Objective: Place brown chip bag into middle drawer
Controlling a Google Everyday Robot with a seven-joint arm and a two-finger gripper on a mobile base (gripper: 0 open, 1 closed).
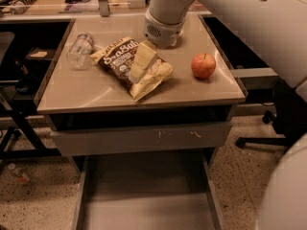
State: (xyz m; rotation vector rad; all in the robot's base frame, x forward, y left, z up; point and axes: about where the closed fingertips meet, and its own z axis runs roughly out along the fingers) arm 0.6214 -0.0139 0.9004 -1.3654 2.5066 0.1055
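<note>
The brown chip bag (125, 61) lies flat on the cabinet top (86, 87), near its middle, with white "Sea Salt" lettering facing up and a pale yellow end toward the front. My gripper (142, 62) reaches down from the white arm (165, 13) and hovers open over the bag's middle, not touching it. The middle drawer (144, 205) is pulled open below the cabinet front. Its smooth grey floor shows with nothing in it.
A red apple (203, 65) sits right of the bag. A clear plastic bottle (80, 49) lies on its side to the left. A shut drawer front with pale scratches (144, 138) is above the open drawer. An office chair base (268, 128) stands at the right.
</note>
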